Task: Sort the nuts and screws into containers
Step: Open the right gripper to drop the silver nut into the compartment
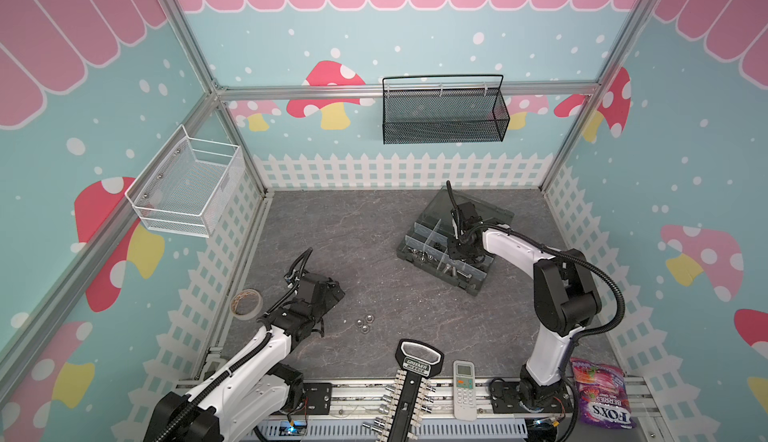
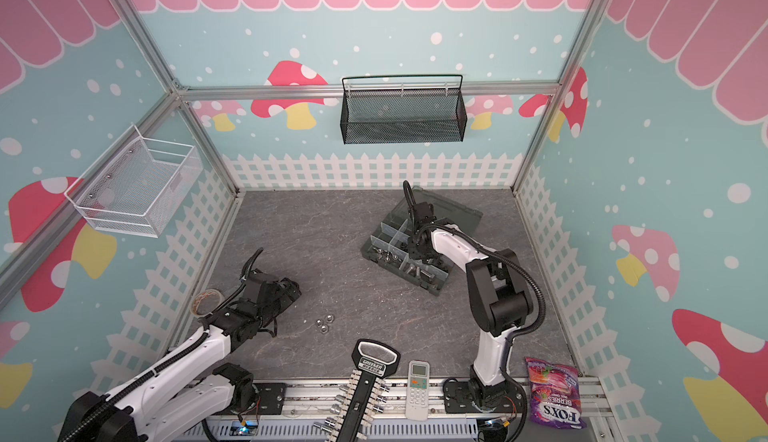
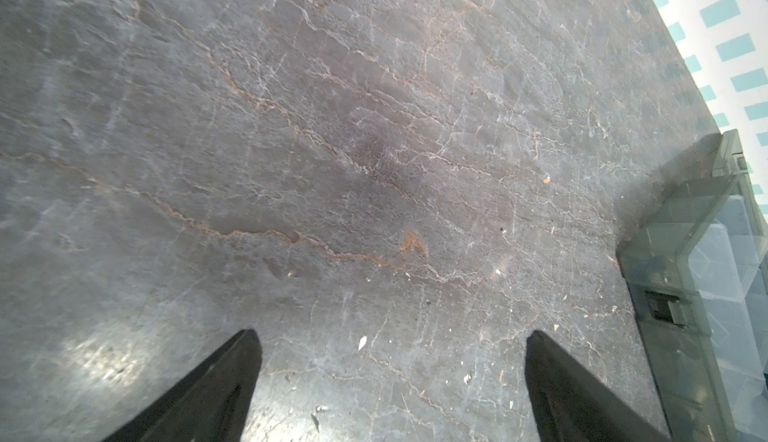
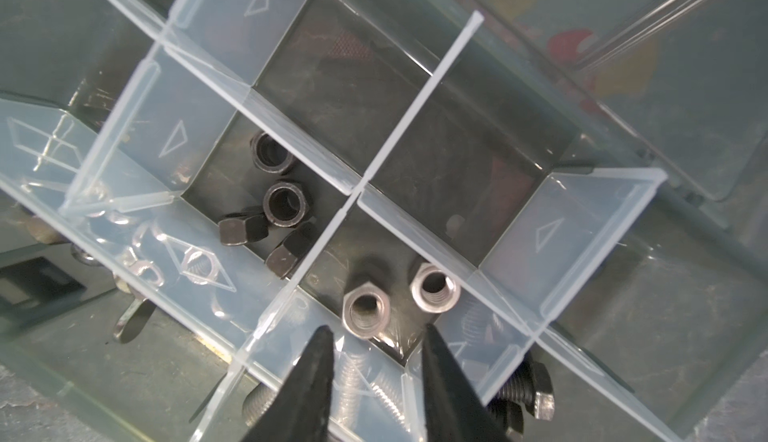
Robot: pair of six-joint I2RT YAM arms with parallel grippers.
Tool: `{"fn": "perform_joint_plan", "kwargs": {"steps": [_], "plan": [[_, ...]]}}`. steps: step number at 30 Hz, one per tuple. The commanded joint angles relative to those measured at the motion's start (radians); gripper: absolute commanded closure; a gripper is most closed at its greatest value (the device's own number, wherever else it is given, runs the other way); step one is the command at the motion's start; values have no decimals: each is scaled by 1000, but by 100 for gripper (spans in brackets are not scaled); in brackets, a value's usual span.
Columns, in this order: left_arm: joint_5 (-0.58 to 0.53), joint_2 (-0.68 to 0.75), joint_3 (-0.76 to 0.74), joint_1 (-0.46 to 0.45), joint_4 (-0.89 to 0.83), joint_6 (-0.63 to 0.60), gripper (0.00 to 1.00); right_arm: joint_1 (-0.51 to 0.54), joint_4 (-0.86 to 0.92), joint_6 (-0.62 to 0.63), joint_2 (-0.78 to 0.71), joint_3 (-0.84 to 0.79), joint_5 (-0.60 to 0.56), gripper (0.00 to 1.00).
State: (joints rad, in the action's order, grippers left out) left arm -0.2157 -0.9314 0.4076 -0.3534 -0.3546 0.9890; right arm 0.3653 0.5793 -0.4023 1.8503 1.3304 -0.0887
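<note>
Silver nuts (image 4: 365, 311) in an organiser compartment (image 4: 386, 248) just beyond the right tool (image 4: 378, 330) — tips spread, nothing pinched, black nuts (image 4: 284, 207) in the adjoining compartment (image 4: 226, 170), left tool (image 3: 392, 334) spread wide over the worktop (image 3: 332, 149), three loose nuts (image 1: 365, 328) nearby

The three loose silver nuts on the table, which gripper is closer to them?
Left. The left gripper sits just left of the nuts in a top view; the right gripper is farther off, over the organiser box.
</note>
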Motion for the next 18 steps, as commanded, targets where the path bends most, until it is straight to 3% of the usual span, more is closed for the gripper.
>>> {"fn": "perform_joint_plan", "kwargs": {"steps": [1, 12, 18], "plan": [[-6, 0, 2, 8, 7, 22, 0, -3, 4, 8, 15, -4, 7, 59], [-12, 16, 1, 8, 0, 23, 0, 8, 31, 16, -107, 9, 26, 59], [-21, 16, 3, 8, -10, 23, 0, 85, 97, 13, -182, 52, 0, 58]]}}
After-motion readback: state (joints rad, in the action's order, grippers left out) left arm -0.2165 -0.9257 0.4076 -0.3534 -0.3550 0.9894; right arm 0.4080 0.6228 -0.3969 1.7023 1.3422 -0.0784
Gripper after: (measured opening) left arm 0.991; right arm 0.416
